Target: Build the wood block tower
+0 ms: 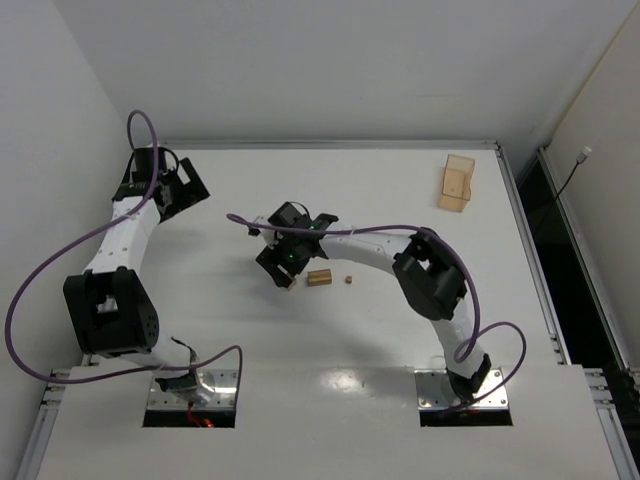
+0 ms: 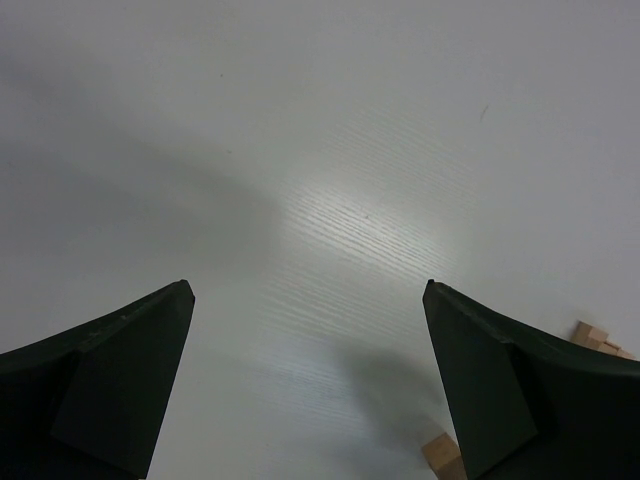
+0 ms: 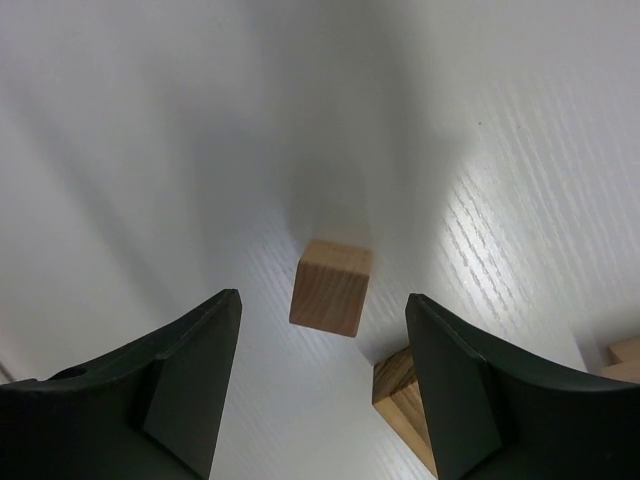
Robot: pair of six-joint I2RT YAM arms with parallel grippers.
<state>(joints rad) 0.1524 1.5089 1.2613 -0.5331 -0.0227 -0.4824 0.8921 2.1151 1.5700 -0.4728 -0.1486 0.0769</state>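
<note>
The right hand hangs partly open around a wood cube on the counter, without touching it; the left hand gapes wide, holding nothing.

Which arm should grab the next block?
Right. The right gripper hangs open just over a wood cube, beside the other blocks. The left gripper is open too, but well away from them.
</note>
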